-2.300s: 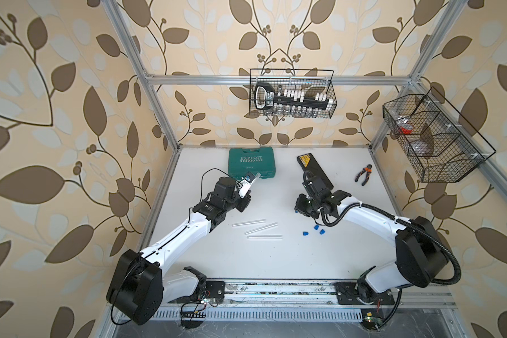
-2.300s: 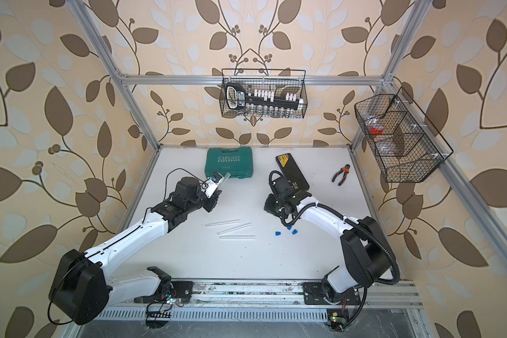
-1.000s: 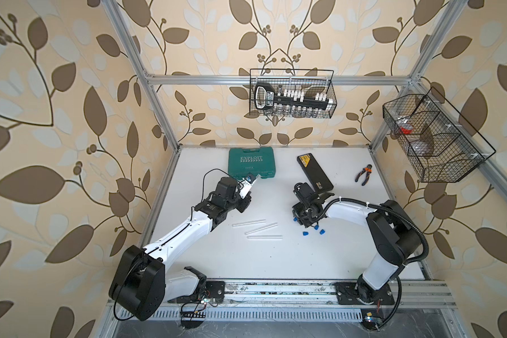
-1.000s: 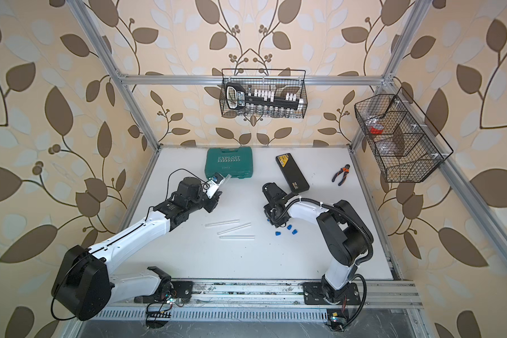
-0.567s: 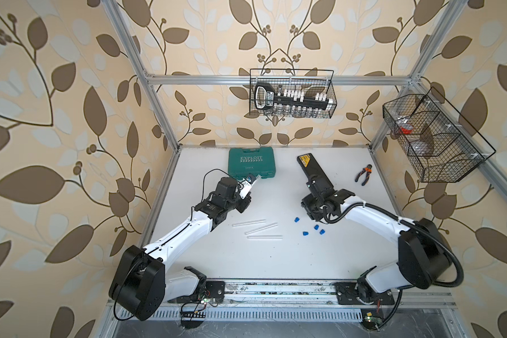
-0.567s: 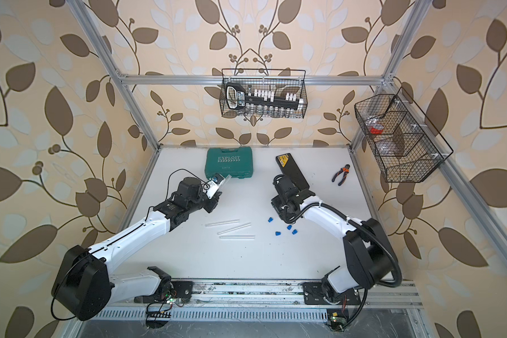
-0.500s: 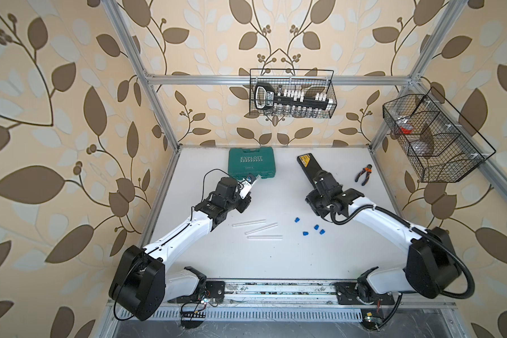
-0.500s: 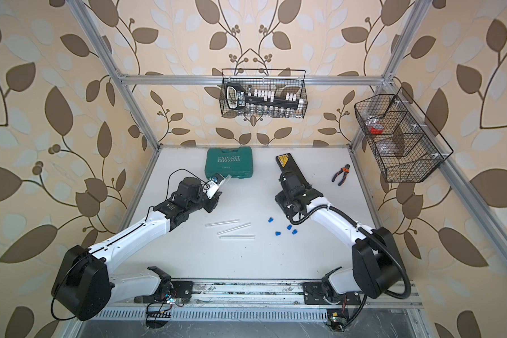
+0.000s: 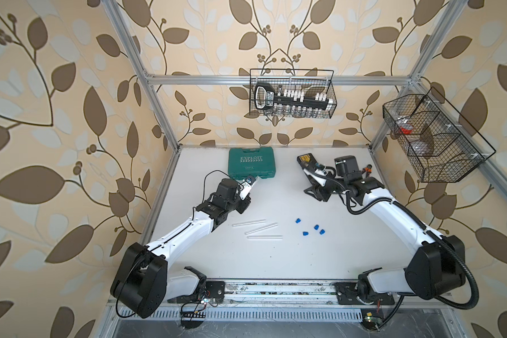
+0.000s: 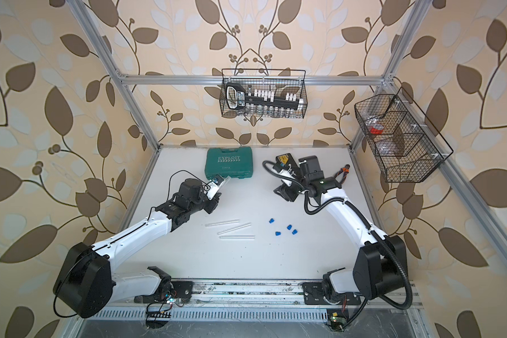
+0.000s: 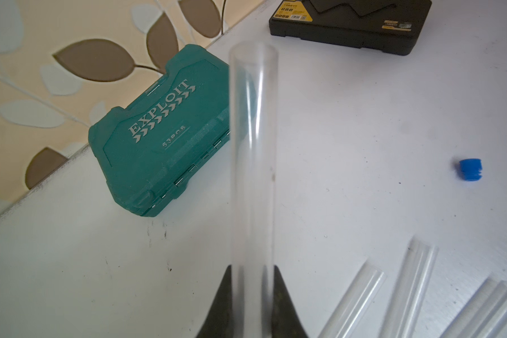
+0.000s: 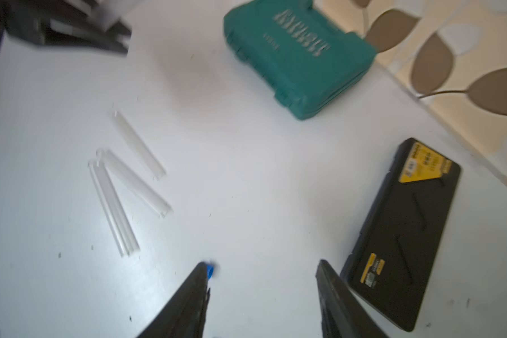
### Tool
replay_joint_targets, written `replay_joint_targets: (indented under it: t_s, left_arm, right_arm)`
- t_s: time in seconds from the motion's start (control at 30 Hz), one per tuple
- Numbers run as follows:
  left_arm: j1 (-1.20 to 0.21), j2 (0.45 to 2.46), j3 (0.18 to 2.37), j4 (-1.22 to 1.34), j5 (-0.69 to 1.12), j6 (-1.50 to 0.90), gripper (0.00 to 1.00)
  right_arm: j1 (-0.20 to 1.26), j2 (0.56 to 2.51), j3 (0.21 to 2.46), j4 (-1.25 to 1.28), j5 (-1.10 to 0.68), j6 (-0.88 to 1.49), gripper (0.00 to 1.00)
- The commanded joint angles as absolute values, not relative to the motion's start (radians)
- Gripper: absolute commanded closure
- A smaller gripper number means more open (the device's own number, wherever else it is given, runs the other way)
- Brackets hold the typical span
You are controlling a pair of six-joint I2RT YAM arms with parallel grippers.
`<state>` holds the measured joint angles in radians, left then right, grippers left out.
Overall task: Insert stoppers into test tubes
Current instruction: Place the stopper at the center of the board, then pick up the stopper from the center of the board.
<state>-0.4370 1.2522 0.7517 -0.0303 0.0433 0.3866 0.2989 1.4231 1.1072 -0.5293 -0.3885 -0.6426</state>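
The left gripper (image 11: pixel 252 272) is holding a test tube (image 11: pixel 252 146) clamped in its jaws, mouth pointing toward the green case (image 11: pixel 164 131), while the nearer right gripper (image 9: pixel 315 191), jaws apart, is hovering upper right of the four blue stoppers (image 9: pixel 305 233) on the table (image 9: pixel 275 263).

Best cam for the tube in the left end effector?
Left wrist view: the held test tube fills the frame, sharp, with its rim visible, clamped in the left end effector. In both top views it is only a small pale sliver at the arm's tip. The right wrist view is blurred; the tube can't be made out there.
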Motion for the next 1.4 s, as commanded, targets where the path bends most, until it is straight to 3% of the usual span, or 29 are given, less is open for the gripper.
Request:
replay_joint_targets:
  t_s: [0.0,0.27,0.67,1.37]
  left_arm:
    - [-0.43,1.24,0.769,-0.006,0.057,0.385,1.0]
    - [-0.43,1.224,0.768,-0.015,0.08,0.384,1.0]
    - [-0.43,1.229,0.771,-0.028,0.095,0.396,1.0]
    - [-0.43,1.229,0.773,-0.038,0.116,0.396,1.0]
  right_arm:
    - [0.345,1.476,1.061,-0.666,-0.324,-1.151,0.43]
    - [0.394,1.649,1.151,-0.721,-0.286,-1.276,0.48]
    - [0.45,1.806,1.199,-0.72,-0.286,-1.251,0.58]
    - [0.445,1.833,1.124,-0.662,-0.304,-1.233,0.67]
